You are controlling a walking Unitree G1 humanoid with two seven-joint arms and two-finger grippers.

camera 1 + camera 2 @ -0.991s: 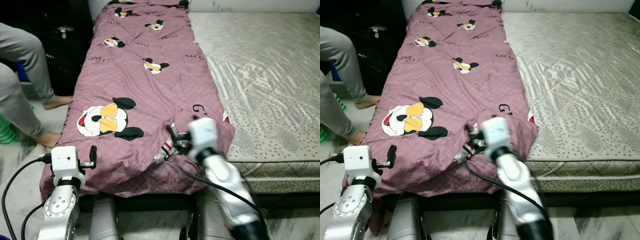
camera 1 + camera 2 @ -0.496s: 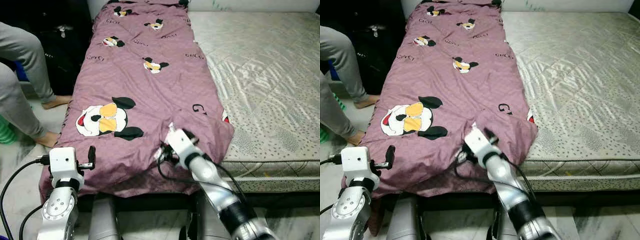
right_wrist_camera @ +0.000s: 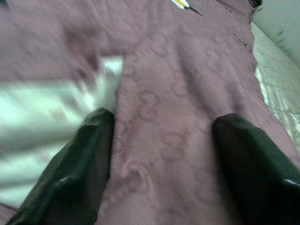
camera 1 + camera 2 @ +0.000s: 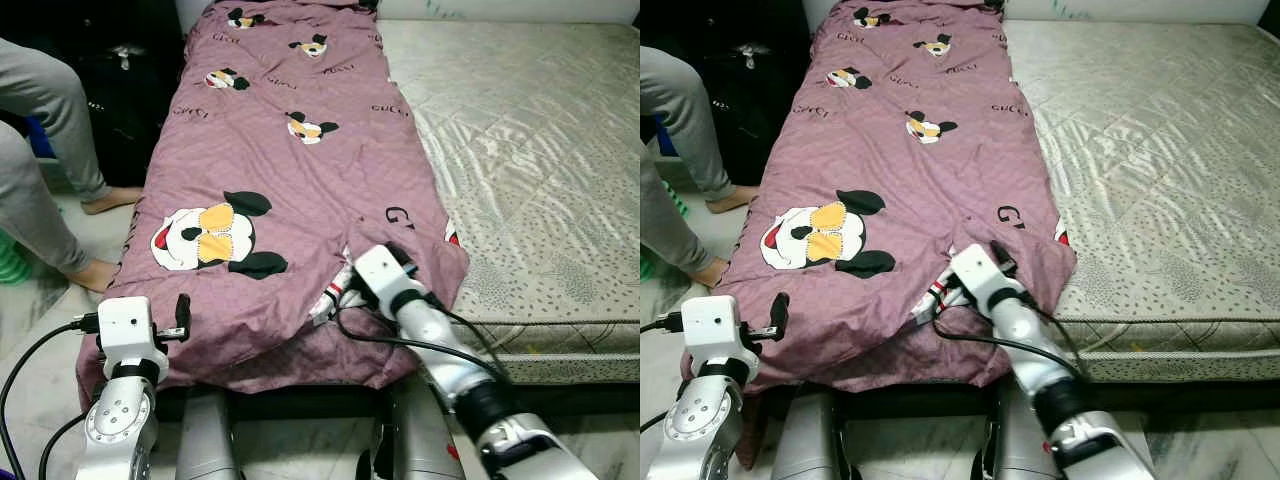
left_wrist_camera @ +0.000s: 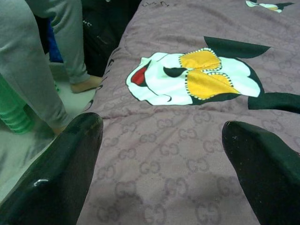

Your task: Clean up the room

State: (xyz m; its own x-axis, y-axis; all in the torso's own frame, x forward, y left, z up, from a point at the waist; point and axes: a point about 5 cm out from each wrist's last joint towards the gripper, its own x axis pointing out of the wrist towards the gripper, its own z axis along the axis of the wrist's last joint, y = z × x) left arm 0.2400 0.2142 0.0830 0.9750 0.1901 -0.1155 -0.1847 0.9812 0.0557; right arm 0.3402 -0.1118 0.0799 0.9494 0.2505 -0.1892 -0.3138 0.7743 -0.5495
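Black fingers of the right claw [image 4: 345, 290] stand apart, pressed down onto a raised fold of the mauve blanket [image 4: 290, 170] at the blanket's near right corner; in the right wrist view the two fingertips [image 3: 89, 140] straddle a ridge of the cloth, with a pale striped underside [image 3: 51, 117] showing just beside one finger. The fabric between them is not yet pinched. The silver right arm [image 4: 440, 350] reaches in from the lower right, its black cable looping over the blanket's edge.

The left claw [image 4: 183, 312] hovers at the near left corner of the blanket, its fingers spread wide over the patterned cloth in the left wrist view and gripping nothing.

The blanket, printed with cartoon mouse faces [image 4: 212, 237] and lettering, lies lengthwise along the left part of the bed, its near edge hanging over the foot. To its right the beige quilted mattress [image 4: 530, 150] is bare. On the floor left of the bed stand a person's grey-trousered legs [image 4: 45, 170] and bare feet, near a green ribbed object [image 5: 14, 117].
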